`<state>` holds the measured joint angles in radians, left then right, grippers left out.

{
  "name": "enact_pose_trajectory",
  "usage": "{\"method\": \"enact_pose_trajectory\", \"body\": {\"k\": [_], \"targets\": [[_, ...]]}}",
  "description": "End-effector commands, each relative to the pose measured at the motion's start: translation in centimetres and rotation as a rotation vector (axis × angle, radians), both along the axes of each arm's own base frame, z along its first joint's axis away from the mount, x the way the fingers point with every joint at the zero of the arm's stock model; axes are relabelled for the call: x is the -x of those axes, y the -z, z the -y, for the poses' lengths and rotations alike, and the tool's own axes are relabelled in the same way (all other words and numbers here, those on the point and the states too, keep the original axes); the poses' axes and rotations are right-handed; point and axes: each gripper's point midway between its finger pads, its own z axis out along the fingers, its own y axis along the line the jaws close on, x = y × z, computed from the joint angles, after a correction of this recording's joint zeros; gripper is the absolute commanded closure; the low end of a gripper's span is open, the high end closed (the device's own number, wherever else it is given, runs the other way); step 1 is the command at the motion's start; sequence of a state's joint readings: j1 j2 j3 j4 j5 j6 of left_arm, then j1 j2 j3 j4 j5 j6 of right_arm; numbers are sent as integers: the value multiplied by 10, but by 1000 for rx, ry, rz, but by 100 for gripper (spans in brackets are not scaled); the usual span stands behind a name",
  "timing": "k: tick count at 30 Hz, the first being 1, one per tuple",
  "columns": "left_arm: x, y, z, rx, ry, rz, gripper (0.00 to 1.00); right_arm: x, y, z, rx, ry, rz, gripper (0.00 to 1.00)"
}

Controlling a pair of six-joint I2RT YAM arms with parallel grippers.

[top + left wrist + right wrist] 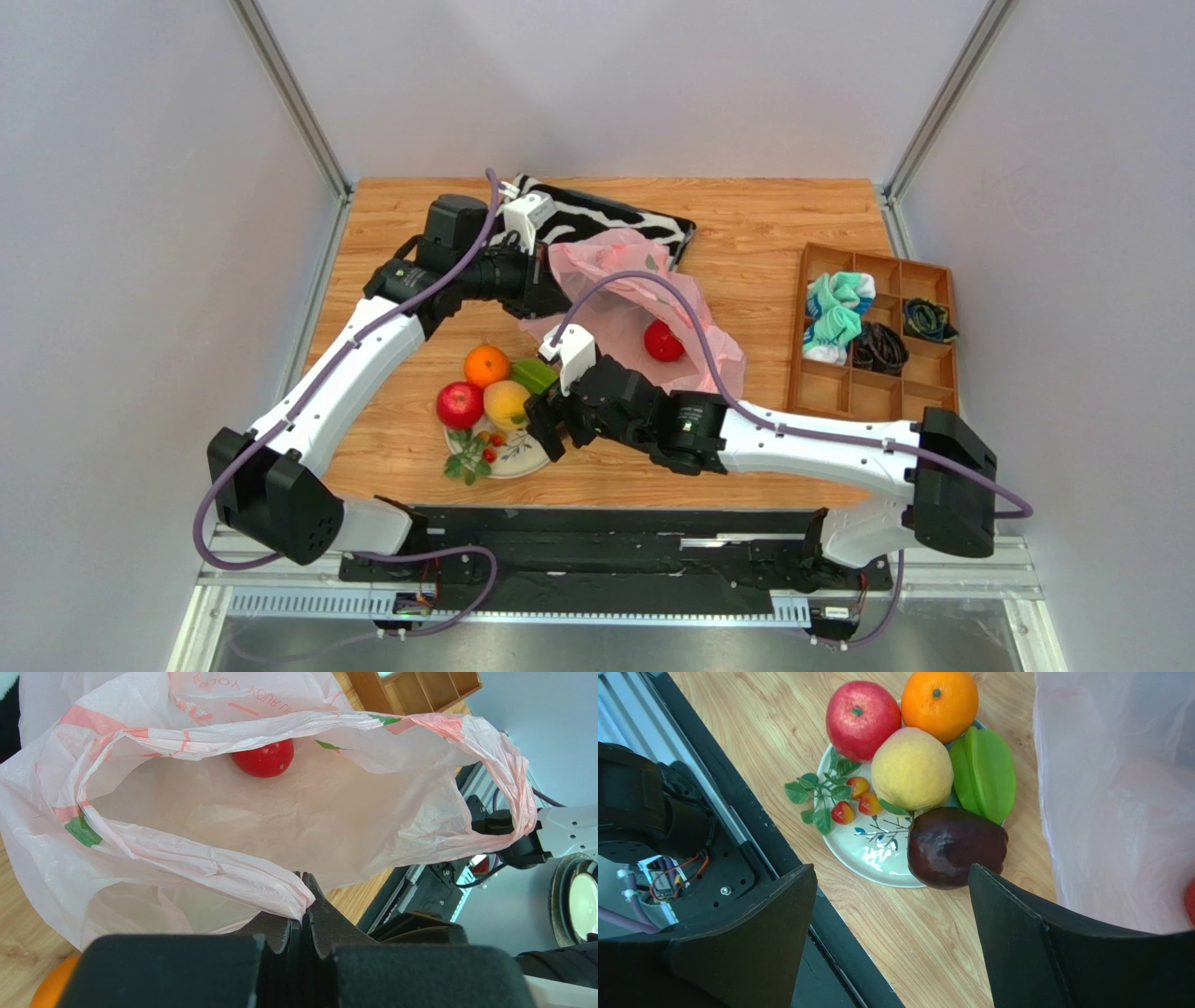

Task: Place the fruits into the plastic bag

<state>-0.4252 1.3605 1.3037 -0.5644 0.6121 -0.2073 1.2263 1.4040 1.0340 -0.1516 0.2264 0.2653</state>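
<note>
The pink plastic bag (638, 301) lies mid-table with its mouth held open. My left gripper (307, 882) is shut on the bag's near rim (210, 861). One red fruit (263, 758) rests inside the bag. On the plate (871, 854) sit a red apple (863, 719), an orange (940, 703), a yellow-orange fruit (911, 768), a green ridged one (983, 773), a dark maroon one (957, 847) and a berry sprig (829, 801). My right gripper (892, 871) hangs open well above the plate's right edge. The maroon fruit lies just beyond its right fingertip.
A zebra-striped pouch (617, 224) lies behind the bag. A wooden divided tray (802, 336) with small items stands at the right. The plate (512, 462) sits close to the table's front edge and the black base rail (603, 532).
</note>
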Motion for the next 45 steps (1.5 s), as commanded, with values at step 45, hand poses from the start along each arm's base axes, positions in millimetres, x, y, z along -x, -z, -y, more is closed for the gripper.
{"method": "enact_pose_trajectory", "body": {"k": [45], "targets": [[4, -10, 2, 21, 10, 21, 100, -48, 104, -18, 381, 99, -3, 0]]}}
